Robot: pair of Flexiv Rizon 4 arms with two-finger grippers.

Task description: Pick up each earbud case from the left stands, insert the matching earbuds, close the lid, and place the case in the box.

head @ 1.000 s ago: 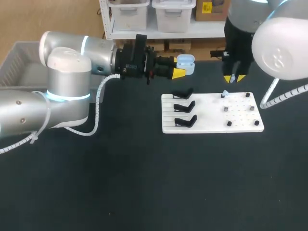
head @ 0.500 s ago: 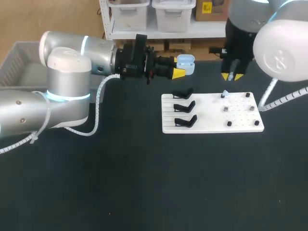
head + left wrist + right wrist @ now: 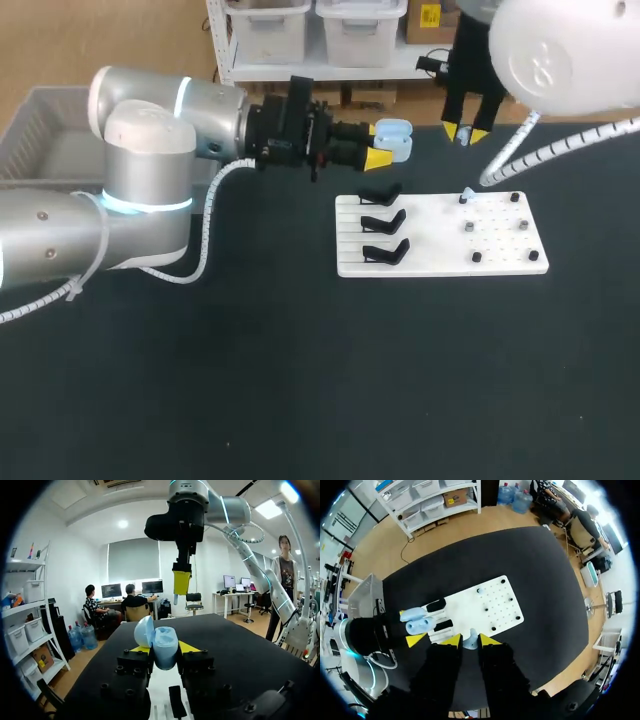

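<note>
My left gripper point(image 3: 386, 148) reaches in level from the left and is shut on a pale blue earbud case point(image 3: 392, 135) with its lid open. In the left wrist view the case point(image 3: 161, 645) sits upright between the yellow tips. My right gripper point(image 3: 465, 133) hangs above and to the right of the case, pointing down, shut on a small pale earbud point(image 3: 470, 641). Another earbud point(image 3: 467, 193) rests on a peg of the white board point(image 3: 440, 250). Three black stands point(image 3: 385, 222) on the board's left side hold no case.
A grey box point(image 3: 40, 140) stands at the far left behind my left arm. The white board carries several small black pegs point(image 3: 470, 228) on its right half. Dark table surface lies open in front of the board.
My right gripper has risen from just above the board and moved back and left toward the open case, earbud still in it. The left gripper edged slightly right with the case.
</note>
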